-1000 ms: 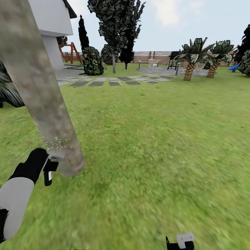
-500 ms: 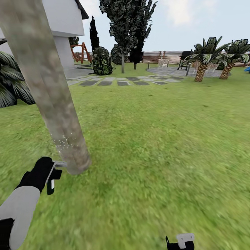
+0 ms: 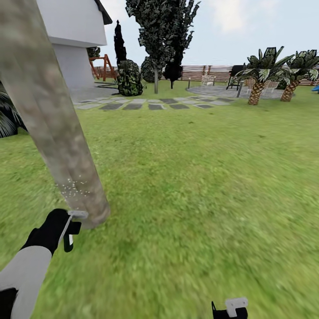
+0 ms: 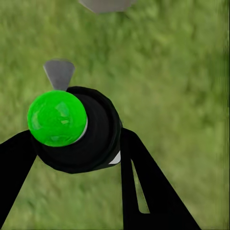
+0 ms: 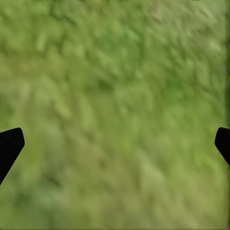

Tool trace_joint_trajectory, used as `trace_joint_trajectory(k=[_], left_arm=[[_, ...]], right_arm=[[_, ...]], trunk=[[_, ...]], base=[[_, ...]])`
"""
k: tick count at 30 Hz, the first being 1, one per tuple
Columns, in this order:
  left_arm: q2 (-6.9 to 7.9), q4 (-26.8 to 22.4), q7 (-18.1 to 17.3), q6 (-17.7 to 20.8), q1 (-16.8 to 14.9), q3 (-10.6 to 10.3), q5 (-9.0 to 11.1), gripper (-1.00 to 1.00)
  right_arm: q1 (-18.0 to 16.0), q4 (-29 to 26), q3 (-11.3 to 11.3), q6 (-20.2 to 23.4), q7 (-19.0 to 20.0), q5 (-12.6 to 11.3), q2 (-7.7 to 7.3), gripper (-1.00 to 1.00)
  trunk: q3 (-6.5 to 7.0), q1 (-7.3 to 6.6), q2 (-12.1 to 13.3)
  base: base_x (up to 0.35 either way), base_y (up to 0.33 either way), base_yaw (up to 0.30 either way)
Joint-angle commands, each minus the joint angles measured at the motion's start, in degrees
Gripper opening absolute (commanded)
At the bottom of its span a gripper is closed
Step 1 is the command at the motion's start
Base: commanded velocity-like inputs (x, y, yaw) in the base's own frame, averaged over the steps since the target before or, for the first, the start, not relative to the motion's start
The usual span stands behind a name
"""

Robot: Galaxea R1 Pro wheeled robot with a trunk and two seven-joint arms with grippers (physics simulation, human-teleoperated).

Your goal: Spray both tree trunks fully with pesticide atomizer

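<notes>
Step in hand: spraying the first tree trunk [image 3: 57,146]. The left claw [image 4: 79,143] is pinched on the sprayer [image 4: 76,132], its fingers pressed against the dark body below the green cap. In the head view the sprayer [image 3: 71,226] sits just beside the trunk base, nozzle toward the bark, and a cloud of white droplets [image 3: 73,188] speckles the bark above the claw.

The right claw [image 5: 115,139] is spread wide, holding nothing, above grass [image 5: 115,96].

Judgement: only the lower trunk shows droplets. The next move calls for raising the nozzle along the bark, then working around the trunk.
</notes>
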Motion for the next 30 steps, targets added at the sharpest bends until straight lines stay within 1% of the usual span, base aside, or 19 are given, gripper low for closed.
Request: trace_joint_trajectory(k=[1,6,21,24,30], left_arm=[[0.07,0.01,-0.62,0.2,-0.03,0.22,-0.72,-1.0],[0.07,0.09,-0.76,0.23,-0.03,0.18,-0.61,-1.0],[-0.11,0.09,-0.82,0.29,-0.03,0.09,-0.42,-1.0],[-0.11,0.09,-0.77,0.29,-0.03,0.09,-0.47,-1.0],[-0.11,0.09,-0.72,0.29,-0.03,0.09,-0.42,-1.0]], right_arm=[[-0.02,0.02,0.49,-0.06,-0.36,-0.1,0.02,1.0],[-0.02,0.06,0.49,-0.06,-0.36,-0.1,0.08,1.0],[-0.02,0.1,0.49,-0.06,-0.36,-0.08,0.17,1.0],[-0.02,0.1,0.49,-0.06,-0.36,-0.07,0.17,1.0],[-0.02,0.1,0.49,-0.06,-0.36,-0.07,0.17,1.0]], trunk=[[-0.05,0.01,-0.02],[-0.05,0.01,-0.02],[-0.05,0.01,-0.02],[-0.05,0.01,-0.02],[-0.05,0.01,-0.02]], base=[[0.215,-0.198,0.0],[0.171,-0.219,0.173],[0.018,-0.272,0.274],[0.12,-0.275,0.096],[0.151,-0.267,0.006]])
